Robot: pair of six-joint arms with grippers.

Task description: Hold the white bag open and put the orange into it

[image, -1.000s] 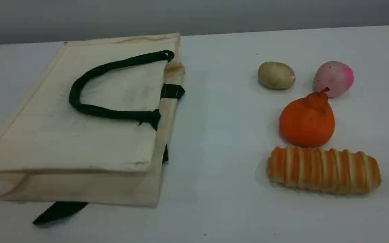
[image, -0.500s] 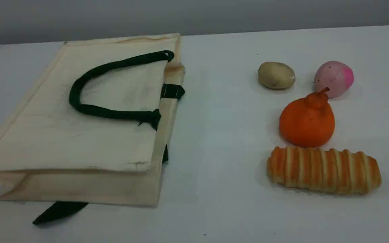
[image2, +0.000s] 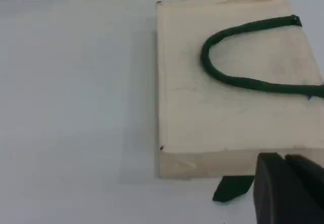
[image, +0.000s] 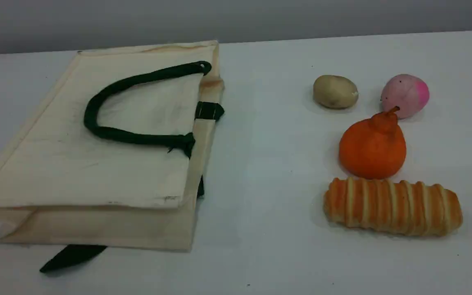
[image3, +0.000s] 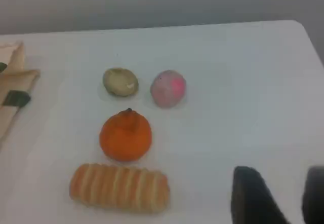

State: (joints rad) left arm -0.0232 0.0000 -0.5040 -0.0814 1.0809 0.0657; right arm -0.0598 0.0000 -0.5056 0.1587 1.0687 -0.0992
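Observation:
The white bag (image: pixel 96 168) lies flat and closed on the left of the table, its dark green handle (image: pixel 137 138) looped on top. It also fills the right half of the left wrist view as the white bag (image2: pixel 228 112). The orange (image: pixel 372 147) stands on the right, stem up, and the right wrist view shows the orange (image3: pixel 125 137) at centre left. Neither arm is in the scene view. My left gripper (image2: pixel 285 188) hovers off the bag's near corner, fingers together and empty. My right gripper (image3: pixel 291 198) hangs to the right of the orange, open and empty.
A bread roll (image: pixel 392 207) lies just in front of the orange. A pink fruit (image: pixel 405 95) and a potato (image: pixel 335 91) sit behind it. A green strap (image: pixel 72 256) sticks out from under the bag's near side. Table edge (image3: pixel 309 36) at far right.

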